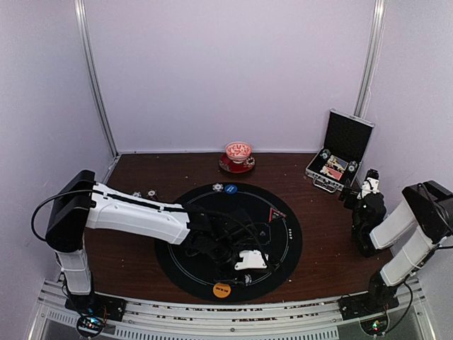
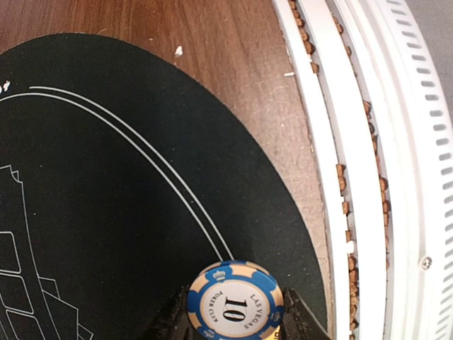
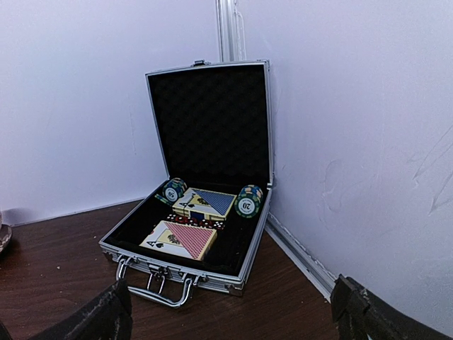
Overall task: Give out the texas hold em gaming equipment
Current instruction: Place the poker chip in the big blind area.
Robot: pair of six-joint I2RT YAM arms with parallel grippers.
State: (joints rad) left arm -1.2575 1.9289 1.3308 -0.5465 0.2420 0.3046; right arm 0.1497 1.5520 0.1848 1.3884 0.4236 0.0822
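A blue-and-cream poker chip (image 2: 236,303) marked 10 is pinched between the fingers of the left gripper (image 2: 237,324), over the near edge of the round black mat (image 2: 106,212), close to the table's front rail. The right gripper (image 3: 237,315) is spread wide and empty, and is faced toward the open case (image 3: 212,113), in which two card decks (image 3: 180,239) are laid flat with a chip stack (image 3: 248,200) set on each side of the rear deck. An orange disc (image 1: 221,289) is seen on the mat's near rim.

White left arm (image 1: 141,216) is reaching to lower centre, left black gripper (image 2: 236,322) pinching a blue-and-cream chip (image 2: 236,297); right arm (image 1: 396,227) is sitting folded, right black gripper (image 3: 237,315) gaping.
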